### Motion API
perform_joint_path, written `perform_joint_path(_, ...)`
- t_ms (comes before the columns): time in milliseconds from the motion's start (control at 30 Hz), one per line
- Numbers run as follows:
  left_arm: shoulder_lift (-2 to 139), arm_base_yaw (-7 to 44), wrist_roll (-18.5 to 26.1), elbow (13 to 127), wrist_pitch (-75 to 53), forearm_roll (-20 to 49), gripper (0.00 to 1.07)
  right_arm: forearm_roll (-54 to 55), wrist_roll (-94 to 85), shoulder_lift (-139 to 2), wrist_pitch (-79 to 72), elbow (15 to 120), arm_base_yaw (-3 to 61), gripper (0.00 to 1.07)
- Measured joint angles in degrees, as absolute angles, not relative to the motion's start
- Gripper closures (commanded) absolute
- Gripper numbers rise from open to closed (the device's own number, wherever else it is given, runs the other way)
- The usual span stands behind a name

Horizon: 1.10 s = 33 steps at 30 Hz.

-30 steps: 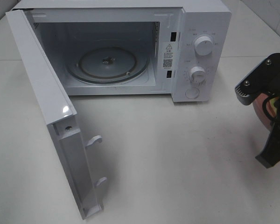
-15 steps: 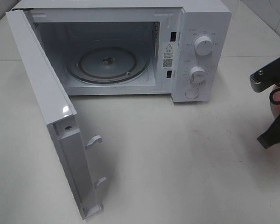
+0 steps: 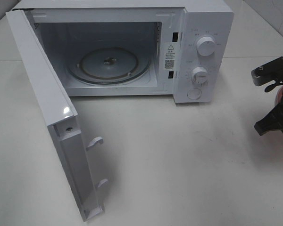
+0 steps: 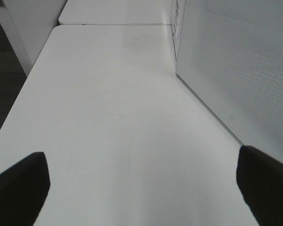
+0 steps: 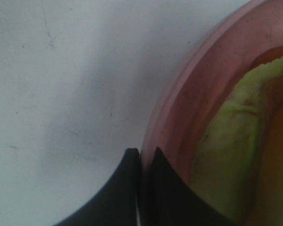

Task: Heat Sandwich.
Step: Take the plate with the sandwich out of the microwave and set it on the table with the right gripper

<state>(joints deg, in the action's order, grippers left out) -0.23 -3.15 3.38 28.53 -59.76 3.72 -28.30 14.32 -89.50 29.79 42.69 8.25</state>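
Observation:
The sandwich [image 5: 226,141], pale bread with yellow-green filling, lies on a round pink plate [image 5: 188,94]. My right gripper [image 5: 142,153] is shut on the plate's rim, one black finger on each side of it. In the exterior high view that gripper [image 3: 273,101] is at the far right edge, to the right of the microwave, and only a sliver of the plate [image 3: 279,96] shows. My left gripper [image 4: 141,188] is open over bare table beside the microwave's open door, with nothing between its fingers.
The white microwave [image 3: 198,28] stands at the back with its door [image 3: 47,108] swung wide open toward the front left. Its glass turntable [image 3: 108,63] is bare. Two knobs and a button sit on its right panel. The white table [image 3: 179,165] spreads in front.
My right gripper has moved right and slightly back with the plate, so most of the plate has left the exterior high view. The left gripper and microwave have not moved.

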Motion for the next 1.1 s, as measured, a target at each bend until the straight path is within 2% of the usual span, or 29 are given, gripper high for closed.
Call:
perform_joint_path(400,-0.23,-3.15,3.38,28.53,-59.76,3.72,0.05,-30.14,18.05,-96.26,24.18,43.14,3.04,1.07)
perform_joint_path(767,-0.23,-3.15,3.38,28.53,-59.76,3.72,0.05,-34.55,22.06,-103.08,20.51,43.2,2.86,1.07)
perform_joint_path(1100,-0.23,-3.15,3.38,28.53,-59.76,3.72,0.05,-35.18,22.4,-103.59,20.51,43.43,2.86,1.06)
